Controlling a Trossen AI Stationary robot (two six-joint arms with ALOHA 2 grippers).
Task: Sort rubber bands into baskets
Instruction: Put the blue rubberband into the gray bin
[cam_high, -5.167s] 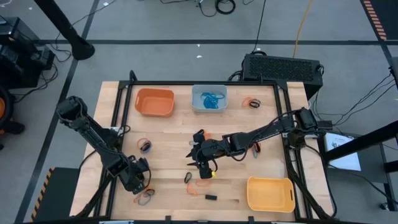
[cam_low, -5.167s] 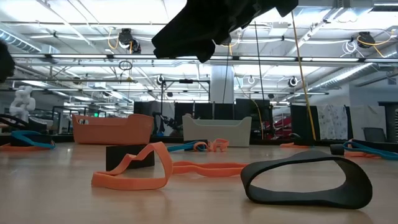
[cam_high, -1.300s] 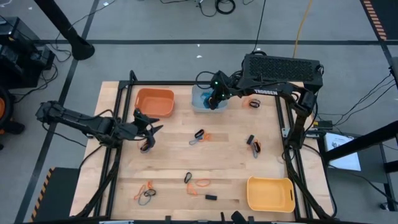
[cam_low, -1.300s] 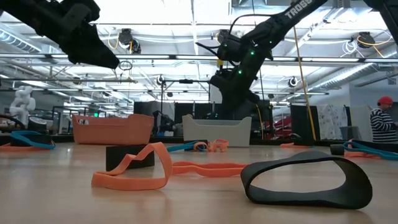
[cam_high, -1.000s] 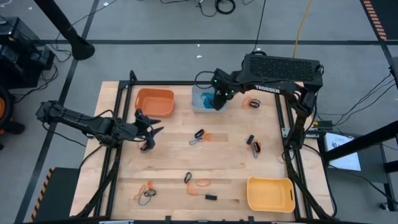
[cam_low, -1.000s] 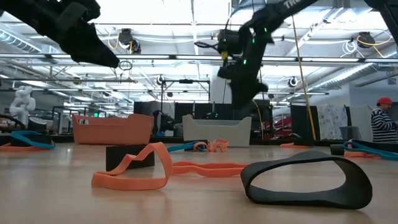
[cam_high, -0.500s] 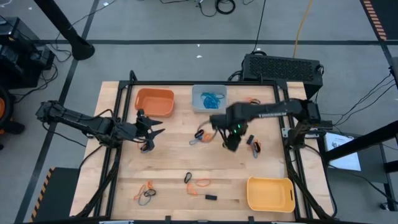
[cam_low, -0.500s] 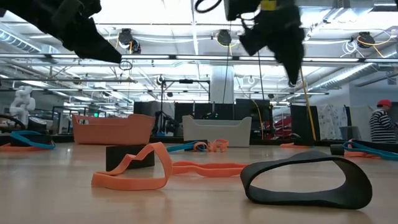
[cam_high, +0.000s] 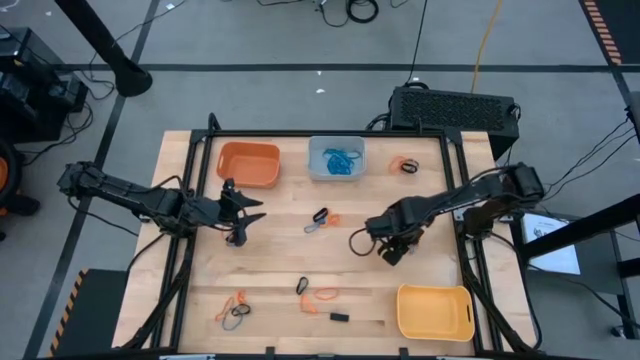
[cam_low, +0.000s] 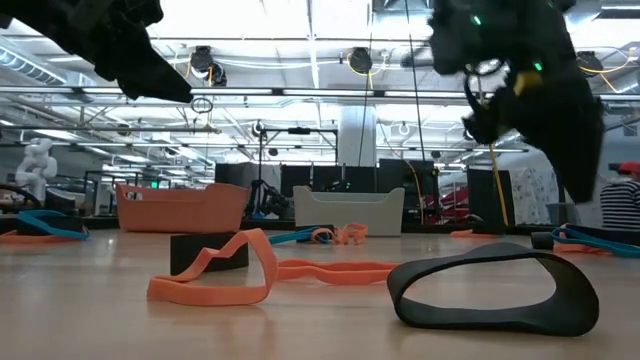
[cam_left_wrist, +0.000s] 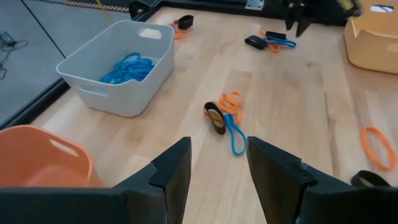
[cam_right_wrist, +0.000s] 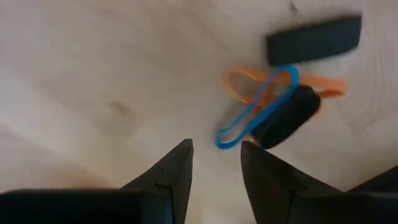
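Three baskets stand on the wooden table: an orange basket (cam_high: 248, 165) and a pale blue-grey basket (cam_high: 337, 160) with blue rubber bands at the far edge, and a yellow basket (cam_high: 435, 312) at the near right. My right gripper (cam_right_wrist: 216, 163) hovers open above a tangle of blue, orange and black bands (cam_right_wrist: 273, 106) at the table's right middle, touching nothing. My left gripper (cam_left_wrist: 217, 165) stands open at the left middle (cam_high: 250, 212), facing another small tangle of bands (cam_left_wrist: 225, 118) that lies flat on the wood.
More bands lie loose: a cluster at the far right (cam_high: 405, 165), bands near the front edge (cam_high: 312, 292) and front left (cam_high: 232, 312), and a small black block (cam_high: 340, 317). A black frame rail (cam_high: 330, 134) runs along the far edge. A person stands far off in the room (cam_low: 620, 205).
My right gripper has swung from above the pale blue-grey basket toward the table's near right and come down over the tangle of bands at the right middle. Its fingers stay open. The left arm has risen and moved toward the far edge.
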